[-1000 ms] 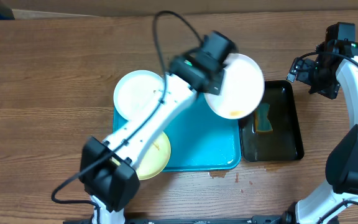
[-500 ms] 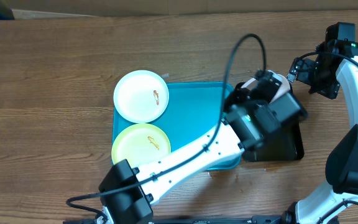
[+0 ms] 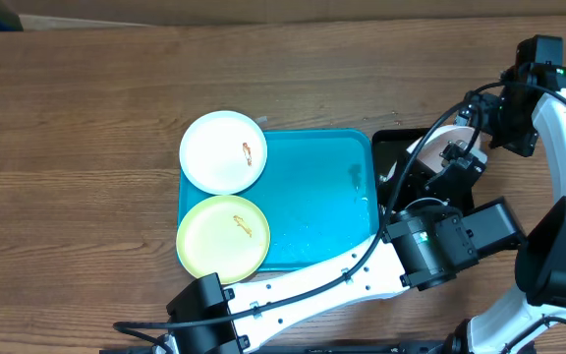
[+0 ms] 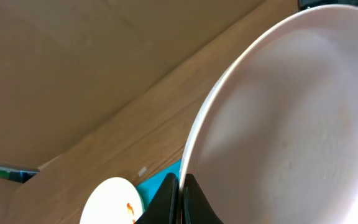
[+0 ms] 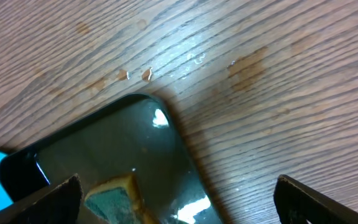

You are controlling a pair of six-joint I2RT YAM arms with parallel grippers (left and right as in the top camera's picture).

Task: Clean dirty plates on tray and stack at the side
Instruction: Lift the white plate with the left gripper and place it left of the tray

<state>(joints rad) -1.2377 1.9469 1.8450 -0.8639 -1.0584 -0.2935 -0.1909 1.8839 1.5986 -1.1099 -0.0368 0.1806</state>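
Observation:
The turquoise tray (image 3: 312, 211) lies mid-table. A white plate (image 3: 222, 150) with an orange smear overlaps its back left corner. A pale yellow plate (image 3: 222, 238) with a smear overlaps its front left corner. My left gripper (image 3: 448, 162) is shut on the rim of a second white plate (image 3: 428, 146), held tilted on edge over the black tray (image 3: 386, 146). In the left wrist view the fingers (image 4: 181, 198) pinch that plate (image 4: 291, 124). My right gripper (image 3: 491, 118) hovers open and empty beyond the black tray's far right corner.
The right wrist view shows the black tray (image 5: 123, 140) holding a sponge (image 5: 114, 198), with small crumbs (image 5: 134, 74) and wet marks on the wood beyond it. My left arm crosses the turquoise tray's front right corner. Brown card stands along the table's back edge.
My left arm has swung right and forward, carrying the white plate from above the turquoise tray's back right corner to over the black tray and tilting it on edge. The right arm has not moved.

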